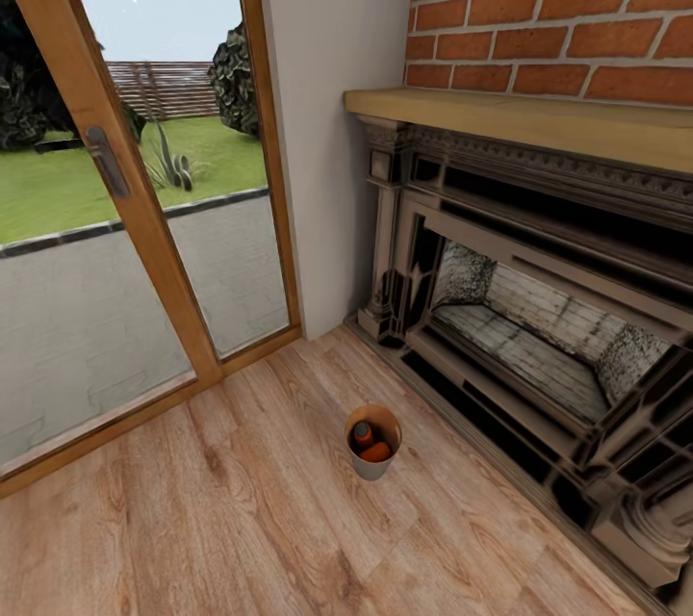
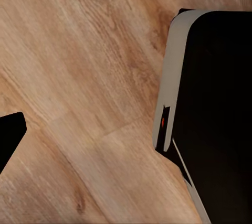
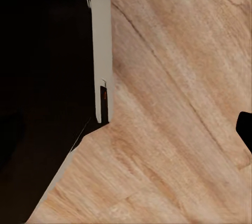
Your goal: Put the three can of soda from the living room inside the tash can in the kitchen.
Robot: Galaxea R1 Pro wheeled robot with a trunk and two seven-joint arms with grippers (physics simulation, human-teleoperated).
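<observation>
Head: bin (image 1: 372,464) upright on wood floor (image 1: 241,520), near fireplace (image 1: 539,327), right of glass door (image 1: 115,212); orange cans (image 1: 370,443) inside.
Left wrist: floor, robot base (image 2: 210,114); gripper state cannot tell.
Right wrist: same; cannot tell.

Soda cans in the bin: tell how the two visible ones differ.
The upright can stands on end, its greyish top facing up; the tipped can lies on its side, lower in the trash can. The upright one shows its lid, the tipped one only its orange wall. Both are orange.
</observation>
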